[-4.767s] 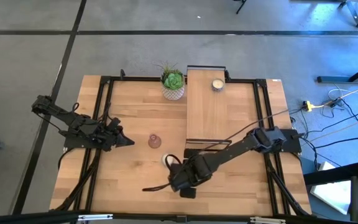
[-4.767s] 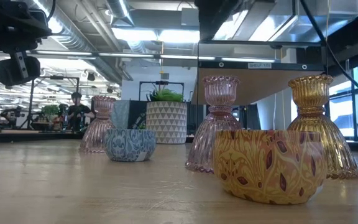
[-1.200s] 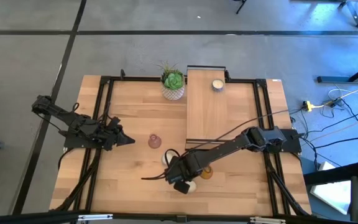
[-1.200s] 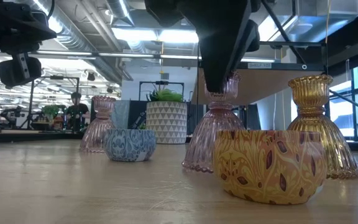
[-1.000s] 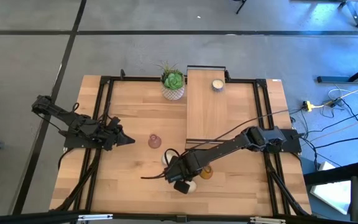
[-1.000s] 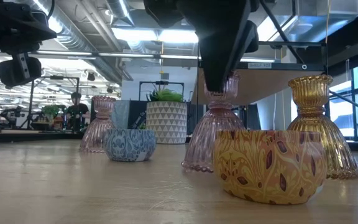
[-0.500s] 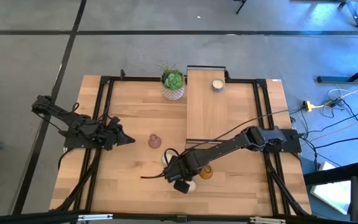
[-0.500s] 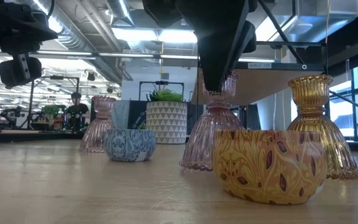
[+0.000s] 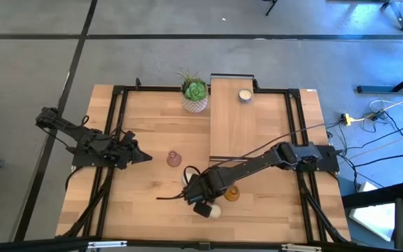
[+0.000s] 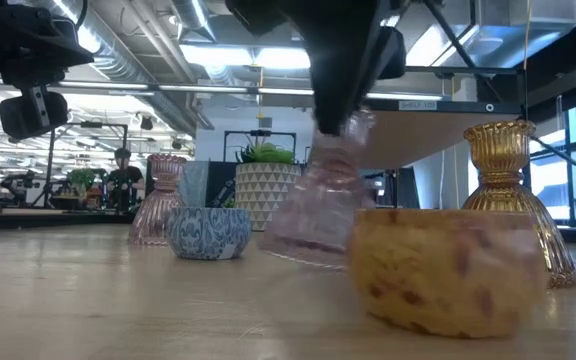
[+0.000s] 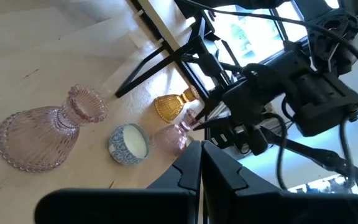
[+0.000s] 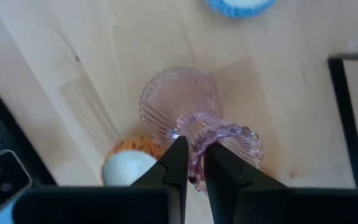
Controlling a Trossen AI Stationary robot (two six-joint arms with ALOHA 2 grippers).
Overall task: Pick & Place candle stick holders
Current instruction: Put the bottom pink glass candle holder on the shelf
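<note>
Right gripper (image 12: 192, 163) pinches the pink glass holder's (image 12: 185, 118) rim, tilting it off the surface (image 9: 152, 133); left gripper (image 9: 144, 158) waits closed.

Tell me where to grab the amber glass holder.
Take the amber glass holder by its narrow neck, just under the flared cup, coming straight down from above. It stands upright on a wide ribbed base, and the patterned bowl sits close beside it, likely crowding a side approach.

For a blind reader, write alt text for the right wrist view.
The right pincer is shut on the ruffled rim of a ribbed pink glass candle holder, which tilts above a light wooden table. An orange-patterned round holder lies beside it, and a blue-rimmed one sits farther off.
</note>
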